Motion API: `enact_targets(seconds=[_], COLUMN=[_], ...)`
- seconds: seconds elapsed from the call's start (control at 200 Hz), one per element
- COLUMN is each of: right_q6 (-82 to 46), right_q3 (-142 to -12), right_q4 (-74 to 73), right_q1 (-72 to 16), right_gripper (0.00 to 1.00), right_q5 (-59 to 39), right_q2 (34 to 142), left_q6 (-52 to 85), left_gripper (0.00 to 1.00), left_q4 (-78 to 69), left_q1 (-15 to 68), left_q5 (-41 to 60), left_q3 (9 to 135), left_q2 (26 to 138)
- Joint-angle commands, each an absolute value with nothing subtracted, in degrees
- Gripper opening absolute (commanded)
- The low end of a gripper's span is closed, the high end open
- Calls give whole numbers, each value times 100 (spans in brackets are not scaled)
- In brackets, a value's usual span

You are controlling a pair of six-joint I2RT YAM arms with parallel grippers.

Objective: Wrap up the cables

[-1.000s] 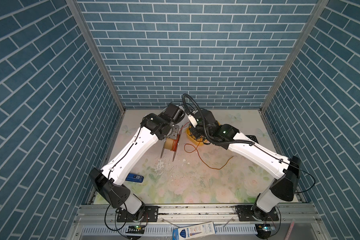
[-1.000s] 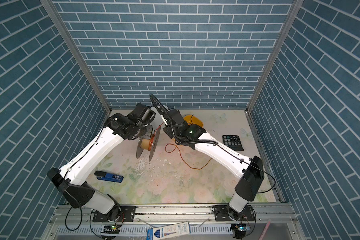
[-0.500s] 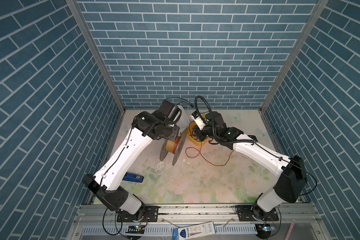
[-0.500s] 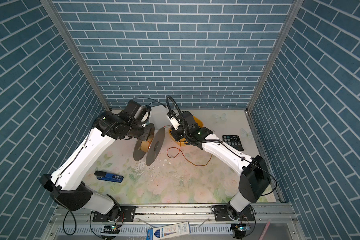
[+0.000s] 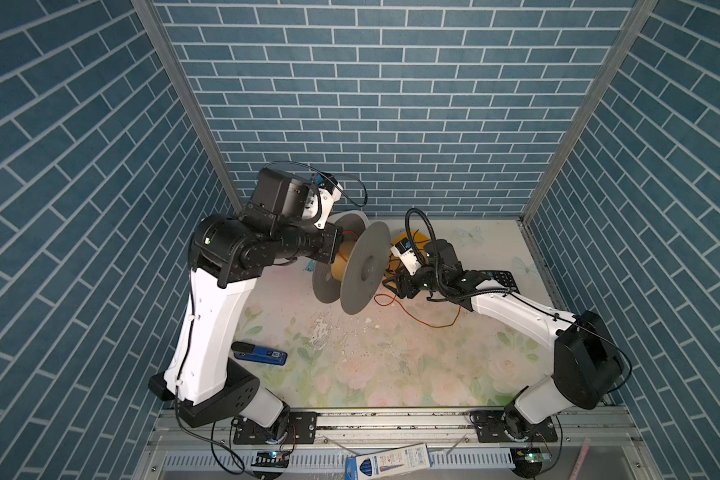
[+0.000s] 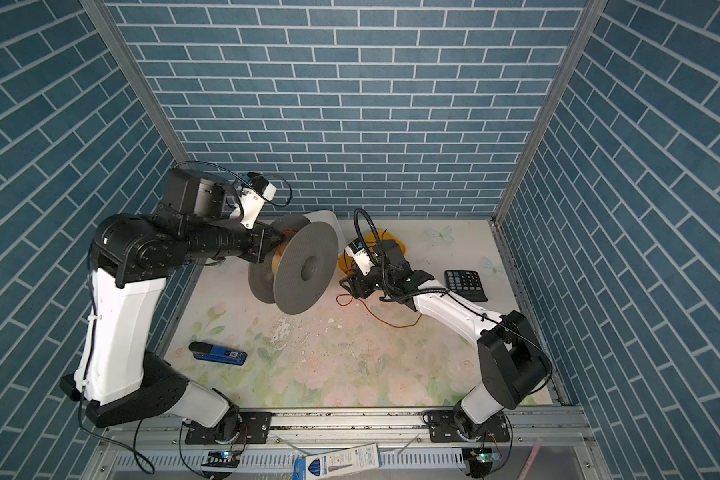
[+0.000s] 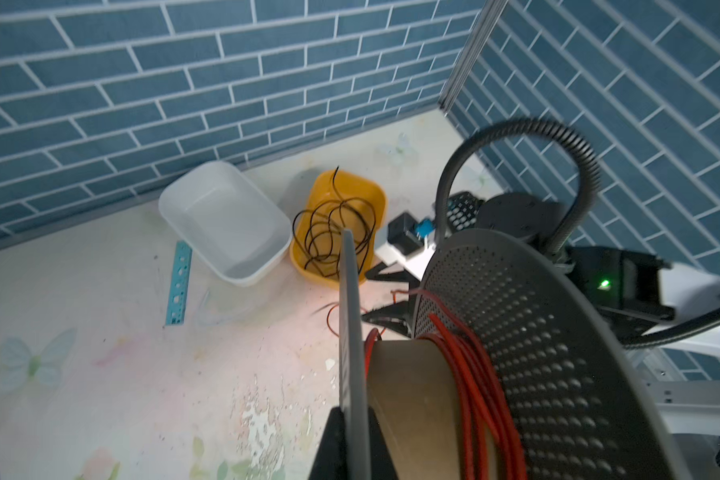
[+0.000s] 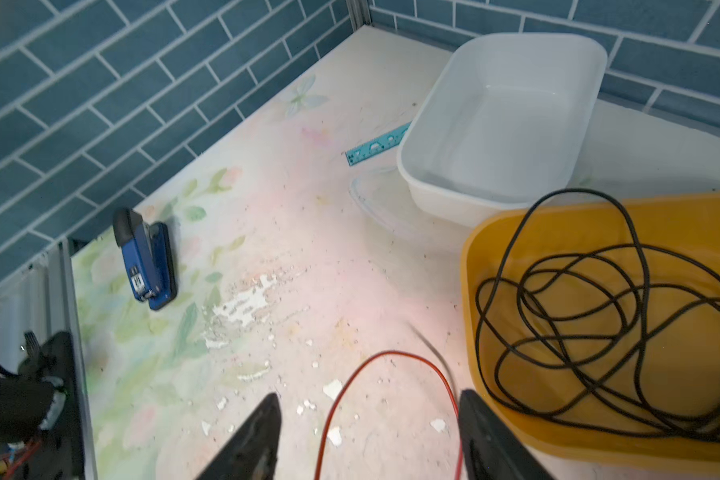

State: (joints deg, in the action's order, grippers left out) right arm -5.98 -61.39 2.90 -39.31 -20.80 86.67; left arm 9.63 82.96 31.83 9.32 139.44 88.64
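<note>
My left pincer (image 7: 352, 419) was clamped on the grey perforated plastic spool (image 7: 516, 332); my right pincer (image 8: 371, 395) stood wide open, the thin orange-red wire (image 8: 391, 353) looping between its jaws, seemingly untouched.

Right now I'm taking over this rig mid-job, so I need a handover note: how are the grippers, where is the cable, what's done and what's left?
The left gripper is shut on one flange of the spool, held off the table.
The right gripper is open, low, fingers either side of a cable loop, not gripping.
Done: several cable turns wound on the spool.
Left: the loose stretch on the table by the right gripper; grasp and feed it on.
</note>
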Motion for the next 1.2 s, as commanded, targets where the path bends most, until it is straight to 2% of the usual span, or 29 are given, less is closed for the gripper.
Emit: enact_targets(seconds=[0.0,0.25,0.37,0.43,0.47,0.565,0.675,0.85,1.065,1.195], right_q6=[-727,-920,-1114,-1217,-1306,-1520,-1591,-1501,-1288,-1020], right_q3=[-5820,-5039,-4783,-4669,-4589,-4424,-4297,-4431,-4815,-5016], right_q4=[-267,-1041,-1490,-1667,-1802,-2063,-2070,-1849,-1663,-1512], right_q1=[-3920,-3921,-3923,-3926,-3924,-3930,-4005,-4401,-5007,-5596], right_gripper=[76,77,67,56,45,0,0,0,0,0], right_q5=[-2136,-2222,-2406,-2477,-2517,-2612,-2368,-1513,-939,-227], right_q2=[7967,7652,7823,7903,7942,8031,8057,8415,9169,9409], left_q6=[1080,1178,1187,1178,1170,1152,1220,1494,1757,1983], left_gripper=[0,0,0,0,0,0,0,0,0,0], left_q4=[8147,8243,8248,8275,8278,8262,8179,7144,6441,6051], left_q1=[3148,3068,3050,3019,2996,2882,2659,2271,2025,1678], left_q5=[1042,790,662,599,573,629,637,1094,1499,1711], left_q3=[14325,14431,14449,14420,14360,14097,13520,11964,11201,10756], left_q2=[8929,9114,9083,9062,9039,9007,8981,8635,8516,8507])
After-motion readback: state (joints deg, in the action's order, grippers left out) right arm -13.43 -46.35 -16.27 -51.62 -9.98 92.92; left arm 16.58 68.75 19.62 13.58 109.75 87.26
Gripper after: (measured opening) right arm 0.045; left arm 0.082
